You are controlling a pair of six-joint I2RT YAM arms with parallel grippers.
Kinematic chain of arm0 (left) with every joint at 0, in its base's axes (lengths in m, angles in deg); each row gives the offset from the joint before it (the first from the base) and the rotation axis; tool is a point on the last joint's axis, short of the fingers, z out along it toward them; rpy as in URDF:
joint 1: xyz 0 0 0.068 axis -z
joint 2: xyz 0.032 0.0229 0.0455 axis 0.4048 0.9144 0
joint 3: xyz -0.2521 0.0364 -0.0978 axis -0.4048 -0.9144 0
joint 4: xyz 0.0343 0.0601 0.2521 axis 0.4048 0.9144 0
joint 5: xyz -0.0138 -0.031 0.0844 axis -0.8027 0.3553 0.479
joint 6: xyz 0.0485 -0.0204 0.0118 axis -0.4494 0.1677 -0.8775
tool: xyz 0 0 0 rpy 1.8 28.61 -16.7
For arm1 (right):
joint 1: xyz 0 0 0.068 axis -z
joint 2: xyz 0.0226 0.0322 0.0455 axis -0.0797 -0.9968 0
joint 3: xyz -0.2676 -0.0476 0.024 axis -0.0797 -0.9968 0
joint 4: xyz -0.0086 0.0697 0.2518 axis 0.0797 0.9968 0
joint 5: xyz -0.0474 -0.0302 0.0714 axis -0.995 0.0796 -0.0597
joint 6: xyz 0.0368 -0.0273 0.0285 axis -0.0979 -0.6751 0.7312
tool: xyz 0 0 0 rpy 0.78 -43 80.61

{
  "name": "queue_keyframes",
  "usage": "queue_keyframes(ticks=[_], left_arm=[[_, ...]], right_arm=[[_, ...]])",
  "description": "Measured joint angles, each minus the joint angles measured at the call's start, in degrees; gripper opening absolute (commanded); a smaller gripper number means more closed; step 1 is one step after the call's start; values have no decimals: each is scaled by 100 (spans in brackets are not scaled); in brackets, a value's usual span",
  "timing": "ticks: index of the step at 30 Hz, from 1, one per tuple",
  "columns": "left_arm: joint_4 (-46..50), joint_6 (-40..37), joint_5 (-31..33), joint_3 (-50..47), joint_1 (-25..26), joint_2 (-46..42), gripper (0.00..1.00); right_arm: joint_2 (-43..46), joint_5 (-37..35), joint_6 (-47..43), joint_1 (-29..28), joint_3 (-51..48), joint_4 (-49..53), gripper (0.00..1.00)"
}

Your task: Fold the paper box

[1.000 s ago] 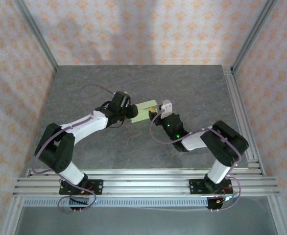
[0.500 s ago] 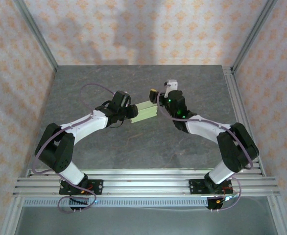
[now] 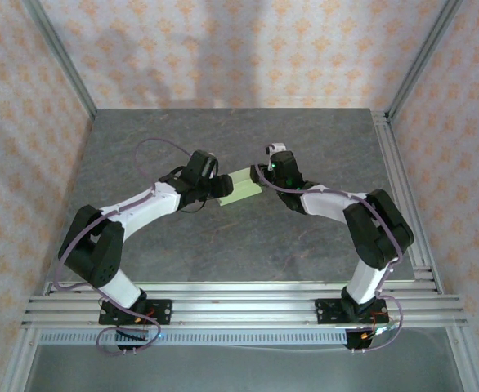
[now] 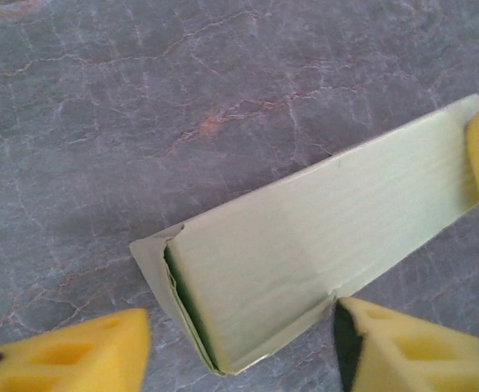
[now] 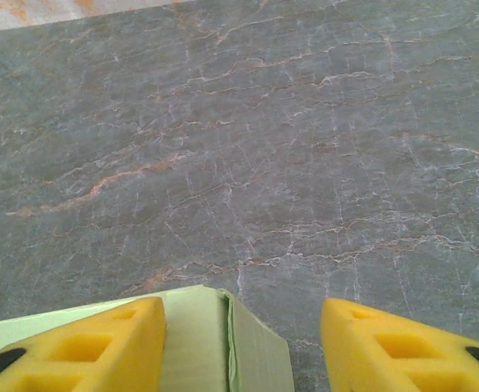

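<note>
The paper box (image 3: 243,188) is a pale green flat folded box lying on the grey table (image 3: 223,131) between the two arms. In the left wrist view the paper box (image 4: 305,229) runs diagonally, its near end showing a dark slit. My left gripper (image 4: 241,327) is open around that near end. Its right finger (image 4: 403,343) touches the box's edge and its left finger (image 4: 68,351) stands apart. My right gripper (image 5: 243,327) is open over the box's (image 5: 199,343) far end. One of its fingers (image 5: 76,343) is against the card and the other (image 5: 403,343) is clear of it.
The grey marbled table top stretches beyond the box (image 5: 264,122). Aluminium rails run along the right side (image 3: 396,188) and the near edge (image 3: 239,306). Patterned walls (image 3: 239,49) close in the back and sides.
My right arm shifted a little and turned at the box's far end and its jaws narrowed. My left gripper's jaws widened on the box's near end. The box barely shifted.
</note>
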State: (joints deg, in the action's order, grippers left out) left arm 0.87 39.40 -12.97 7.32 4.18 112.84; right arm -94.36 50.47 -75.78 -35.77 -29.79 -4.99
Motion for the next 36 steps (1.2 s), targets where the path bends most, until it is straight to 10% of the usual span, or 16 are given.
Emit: queue_keyframes(ticks=[23, 36], left_arm=[[-175, 2, -44, 24, -223, 118, 25], [4, -1115, -37, 219, -229, 33, 90]], right_arm=[[9, 17, 24, 2, 2, -9, 40], [640, 136, 199, 133, 105, 763, 84]])
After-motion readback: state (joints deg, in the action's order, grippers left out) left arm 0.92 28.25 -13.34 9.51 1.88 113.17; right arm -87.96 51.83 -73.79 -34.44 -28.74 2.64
